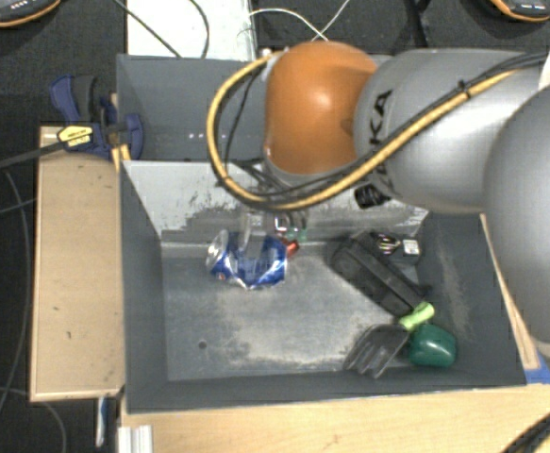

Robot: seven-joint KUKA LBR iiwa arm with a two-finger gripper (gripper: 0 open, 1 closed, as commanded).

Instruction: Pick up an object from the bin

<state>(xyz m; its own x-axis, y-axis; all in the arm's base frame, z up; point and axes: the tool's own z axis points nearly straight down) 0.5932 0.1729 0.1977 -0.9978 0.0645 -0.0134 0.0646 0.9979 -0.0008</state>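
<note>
Blue crushed can [246,264] lies back-left on bin floor [284,333], gripper [267,241] low directly over it; open or clamped, cannot tell. Grasp stage, seemingly; next needs firm close, straight lift.

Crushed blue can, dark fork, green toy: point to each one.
Crushed blue can [246,268], camera view, its crumpled middle.
Dark fork [371,353], camera view, its tines.
Green toy [432,348], camera view, its round body.

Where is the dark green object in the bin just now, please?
The dark green object lies near the bin's front right corner in the camera view, just right of the dark fork and below the black bar.
</note>
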